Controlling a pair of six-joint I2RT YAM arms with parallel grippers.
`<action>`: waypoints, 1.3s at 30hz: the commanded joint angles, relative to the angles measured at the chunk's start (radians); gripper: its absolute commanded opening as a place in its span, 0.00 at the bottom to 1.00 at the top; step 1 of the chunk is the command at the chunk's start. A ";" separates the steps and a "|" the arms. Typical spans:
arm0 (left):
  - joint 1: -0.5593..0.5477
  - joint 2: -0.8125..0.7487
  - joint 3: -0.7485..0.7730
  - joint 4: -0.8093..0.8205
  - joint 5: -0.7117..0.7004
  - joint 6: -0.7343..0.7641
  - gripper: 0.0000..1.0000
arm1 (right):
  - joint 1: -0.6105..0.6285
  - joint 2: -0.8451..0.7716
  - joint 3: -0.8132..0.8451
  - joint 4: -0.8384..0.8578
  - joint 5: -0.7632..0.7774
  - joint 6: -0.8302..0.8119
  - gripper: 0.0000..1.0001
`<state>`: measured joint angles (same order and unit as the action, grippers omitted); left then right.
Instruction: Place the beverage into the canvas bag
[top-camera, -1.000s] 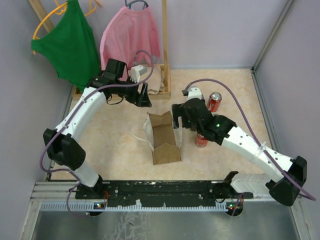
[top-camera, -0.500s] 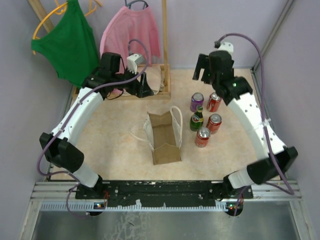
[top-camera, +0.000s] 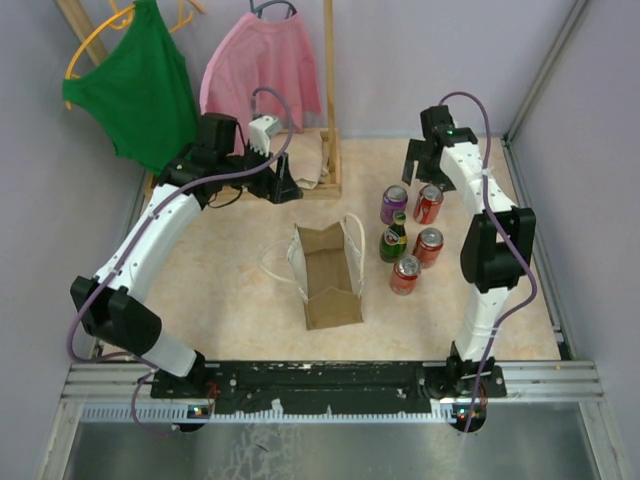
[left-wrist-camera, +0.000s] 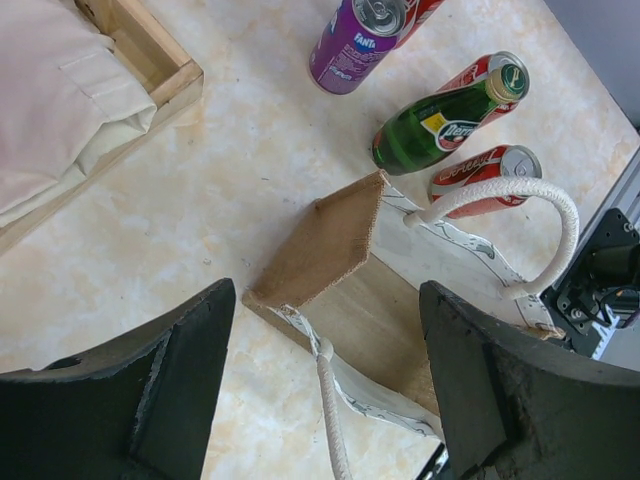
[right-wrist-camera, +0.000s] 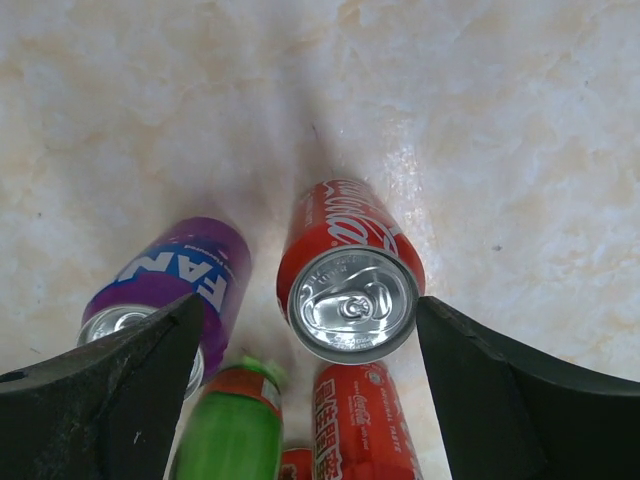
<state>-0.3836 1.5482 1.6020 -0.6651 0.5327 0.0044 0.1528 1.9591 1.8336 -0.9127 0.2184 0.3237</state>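
Observation:
The tan canvas bag (top-camera: 328, 278) stands open-mouthed in the middle of the table, its white cord handles (left-wrist-camera: 503, 190) hanging out to either side. Right of it stand a purple can (top-camera: 394, 204), a green bottle (top-camera: 392, 241) and three red cans (top-camera: 428, 203). My right gripper (top-camera: 424, 160) hovers open over the back of this group. In the right wrist view the far red can (right-wrist-camera: 352, 290) shows top-up between the right gripper (right-wrist-camera: 310, 304) fingers, untouched. My left gripper (top-camera: 283, 186) is open behind the bag, and its wrist view looks down at the bag (left-wrist-camera: 330, 245) from above.
A wooden rack (top-camera: 330, 120) at the back left holds a green top (top-camera: 140, 90) and a pink top (top-camera: 262, 70). A folded beige cloth (left-wrist-camera: 50, 110) lies on its base. Grey walls close the table on the left, the back and the right.
My right arm left the bag's right side, swung back, and now hangs over the cans at the back right. The left gripper shifted slightly toward the rack.

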 joint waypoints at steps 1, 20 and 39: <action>0.005 -0.044 -0.027 0.014 -0.007 0.016 0.80 | -0.029 -0.015 0.065 -0.009 -0.022 -0.016 0.87; 0.009 -0.036 -0.031 0.019 -0.016 0.013 0.80 | -0.076 0.085 0.017 -0.032 -0.093 -0.017 0.84; 0.011 -0.027 -0.033 0.017 -0.006 0.014 0.80 | -0.078 0.086 0.007 -0.075 -0.092 -0.024 0.76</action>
<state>-0.3771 1.5291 1.5703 -0.6647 0.5205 0.0051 0.0818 2.0663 1.8317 -0.9737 0.1329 0.3164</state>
